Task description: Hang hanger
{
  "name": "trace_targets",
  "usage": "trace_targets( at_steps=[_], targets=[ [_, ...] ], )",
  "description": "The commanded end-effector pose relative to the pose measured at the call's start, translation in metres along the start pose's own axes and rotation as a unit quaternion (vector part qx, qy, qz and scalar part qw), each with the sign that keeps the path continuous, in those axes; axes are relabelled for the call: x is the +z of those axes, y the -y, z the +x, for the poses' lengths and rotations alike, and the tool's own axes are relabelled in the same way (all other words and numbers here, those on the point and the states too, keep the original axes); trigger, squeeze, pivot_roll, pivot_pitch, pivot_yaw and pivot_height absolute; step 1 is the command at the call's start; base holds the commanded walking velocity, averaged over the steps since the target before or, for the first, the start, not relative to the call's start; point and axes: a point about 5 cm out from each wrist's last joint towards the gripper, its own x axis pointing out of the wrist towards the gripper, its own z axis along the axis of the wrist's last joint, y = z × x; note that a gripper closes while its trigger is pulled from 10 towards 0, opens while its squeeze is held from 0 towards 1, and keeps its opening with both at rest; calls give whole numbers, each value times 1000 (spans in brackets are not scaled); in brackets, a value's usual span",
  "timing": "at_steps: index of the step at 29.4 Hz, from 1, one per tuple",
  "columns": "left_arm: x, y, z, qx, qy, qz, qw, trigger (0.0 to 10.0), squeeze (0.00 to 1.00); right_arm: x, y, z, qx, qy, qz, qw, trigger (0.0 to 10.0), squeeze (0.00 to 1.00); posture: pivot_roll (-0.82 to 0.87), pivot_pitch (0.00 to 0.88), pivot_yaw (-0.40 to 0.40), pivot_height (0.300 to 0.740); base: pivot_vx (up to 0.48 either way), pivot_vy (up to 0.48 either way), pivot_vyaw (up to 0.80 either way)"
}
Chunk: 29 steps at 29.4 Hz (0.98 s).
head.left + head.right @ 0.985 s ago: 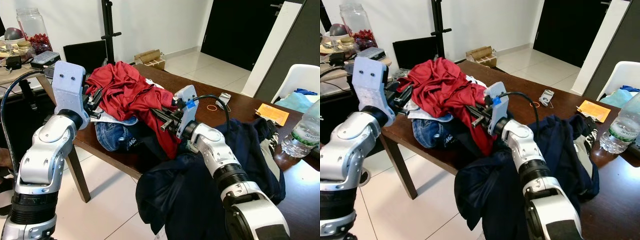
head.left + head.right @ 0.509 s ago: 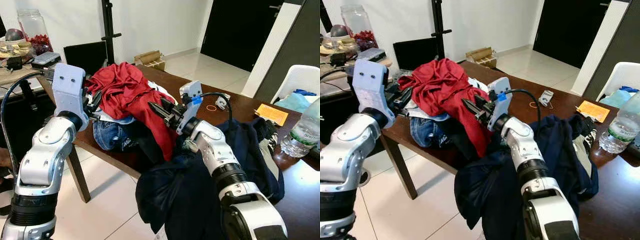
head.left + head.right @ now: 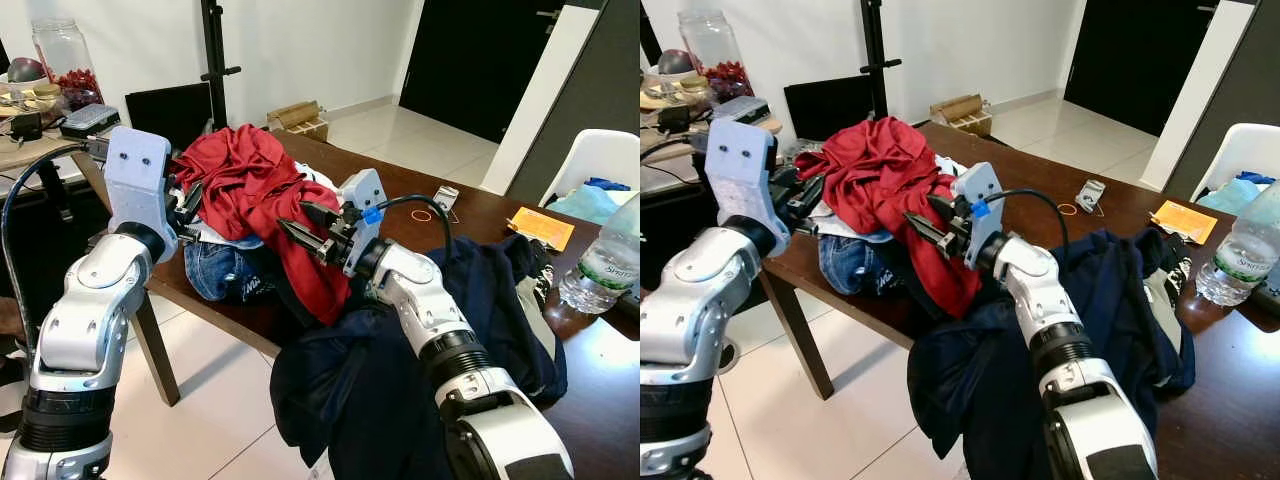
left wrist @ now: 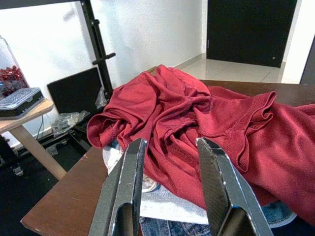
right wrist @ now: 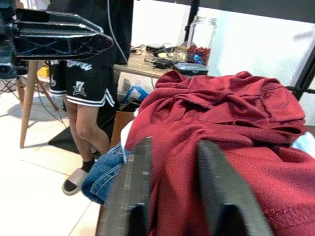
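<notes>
Withdrawn from the red shirt [image 3: 262, 190], right gripper [image 3: 300, 226] now hovers beside it, jaws spread, empty; left gripper [image 4: 170, 191] likewise; no hanger visible.

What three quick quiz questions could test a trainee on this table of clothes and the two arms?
1. True or false: the right end effector is open beside the red shirt.
2. What lies under the red shirt at the table edge? A) jeans B) towel C) pillow
3. Fill in: a dark blue garment hangs off the table below the ____ arm.

Key: 1 true. 2 A, the jeans. 3 right. The left end effector is open too, facing the shirt.
</notes>
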Motion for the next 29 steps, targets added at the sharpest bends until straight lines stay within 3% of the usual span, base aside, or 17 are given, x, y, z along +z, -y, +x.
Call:
trace_targets(
  at_steps=[1, 4, 5, 6, 7, 8, 9, 14, 15, 17, 18, 24, 25, 29],
  targets=[
    [-2, 3, -1, -5, -6, 7, 1000, 10000, 0, 0, -3, 0, 10, 3, -2, 1000, 0, 0, 199, 15, -63, 740, 0, 0, 0],
    [-2, 3, -1, -5, -6, 7, 1000, 10000, 0, 0, -4, 1, 13, 1, -6, 1000, 431, 0, 198, 14, -62, 740, 0, 0, 0],
    [-2, 2, -1, -6, -6, 8, 1000, 10000, 0, -1, -5, 1, 13, -4, -13, 1000, 3176, 0, 198, 14, -63, 740, 0, 0, 0],
    [-2, 2, -1, -6, -6, 8, 1000, 10000, 0, -1, -5, 1, 13, -4, -13, 1000, 3176, 0, 198, 14, -63, 740, 0, 0, 0],
    [-1, 2, -1, -6, -6, 9, 1000, 10000, 0, -2, -5, 1, 11, -9, -24, 1000, 7804, 0, 199, 15, -63, 740, 0, 0, 0],
    [-1, 2, -1, -6, -6, 9, 1000, 10000, 0, -2, -5, 1, 11, -9, -24, 1000, 7804, 0, 199, 15, -63, 740, 0, 0, 0],
    [-1, 2, -1, -6, -6, 9, 1000, 10000, 0, -2, -5, 1, 8, -11, -27, 1000, 10000, 0, 199, 15, -63, 740, 0, 0, 0],
    [-1, 2, -1, -6, -6, 10, 1000, 10000, 0, -1, -3, 1, -3, -9, -26, 1000, 10000, 0, 200, 14, -63, 740, 0, 0, 0],
    [-1, 2, -1, -5, -6, 11, 1000, 10000, 0, -1, -2, 1, -6, -7, -18, 1000, 10000, 471, 201, 14, -62, 740, 0, 0, 0],
    [-1, 2, -1, -5, -6, 11, 1000, 10000, 0, -1, -2, 1, -6, -7, -18, 1000, 10000, 471, 201, 14, -62, 740, 0, 0, 0],
    [-1, 2, -1, -5, -6, 11, 1000, 10000, 0, -1, -2, 1, -7, -6, -14, 1000, 10000, 1000, 201, 13, -61, 740, 0, 0, 0],
    [-1, 2, -1, -5, -5, 12, 1000, 10000, 0, -1, -2, 1, -7, -7, -17, 1000, 10000, 1000, 201, 13, -61, 740, 0, 0, 0],
    [-1, 2, -1, -6, -5, 13, 1000, 10000, 0, -2, -4, 1, -5, -10, -29, 1000, 10000, 0, 199, 12, -60, 740, 0, 0, 0],
    [-1, 3, -1, -8, -6, 15, 1000, 10000, 0, -9, -10, 1, 4, -28, -58, 998, 10000, 0, 201, 12, -60, 740, 0, 0, 0]
  ],
)
